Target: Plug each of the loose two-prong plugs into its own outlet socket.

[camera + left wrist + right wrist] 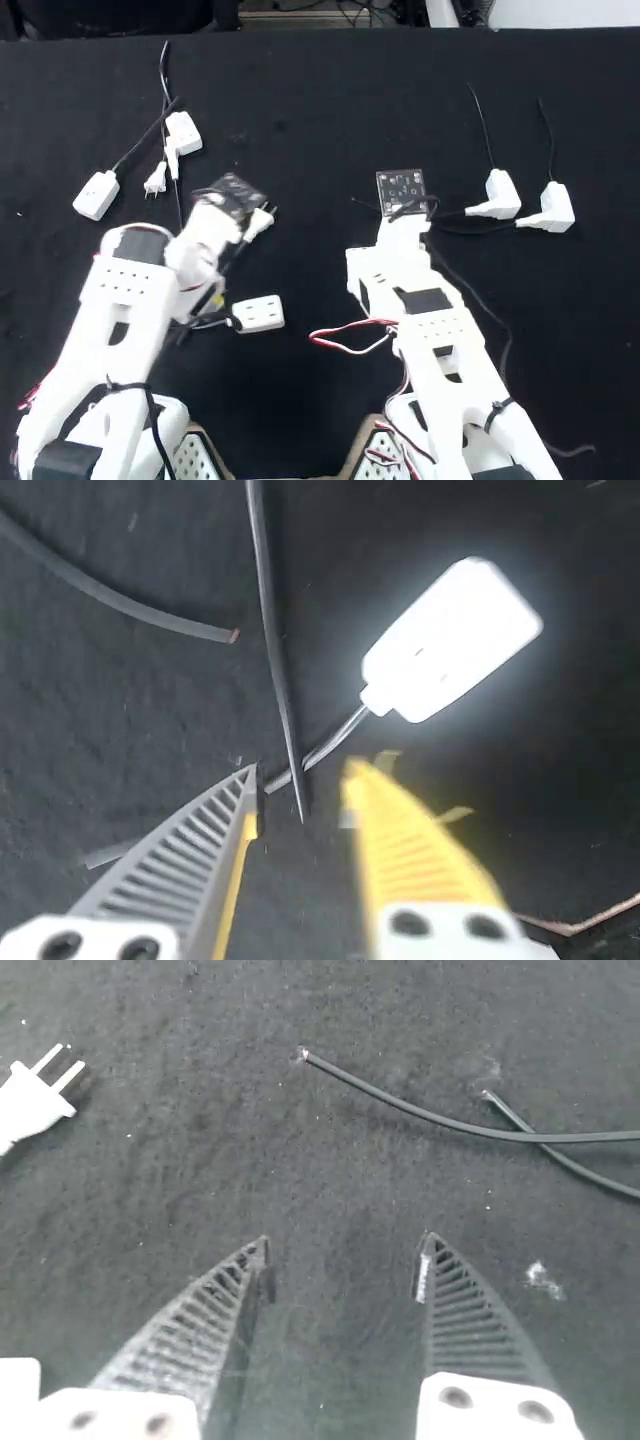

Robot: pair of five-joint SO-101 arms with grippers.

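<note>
Black cloth covers the tabletop [320, 100], and thin cords trail across it. At the right of the high view, one white pair [497, 195] and its neighbour [553, 208] look like plugs already seated in sockets, so that share of the job seems done.

The left half is unfinished. A loose plug [262, 218] lies near the centre, just beside the tip of the left arm, and a free socket [258, 313] sits below it, close to the arm's body. At upper left a second plug [155, 182] lies between an end socket [96, 195] and an upper socket [183, 133], joined to neither as far as I can tell. I judge that about two matings remain.

The left gripper [300, 800] is spread and pinches nothing. A black cord [275, 660] runs between its jaws, and a bright white body [450, 640] lies just ahead; I cannot tell whether it is a plug or a socket. The right gripper [345, 1260] is also spread and empty, low over bare cloth. A pronged plug [30, 1095] sits at the upper left of its wrist view, and cord ends [400, 1100] lie ahead.
</note>
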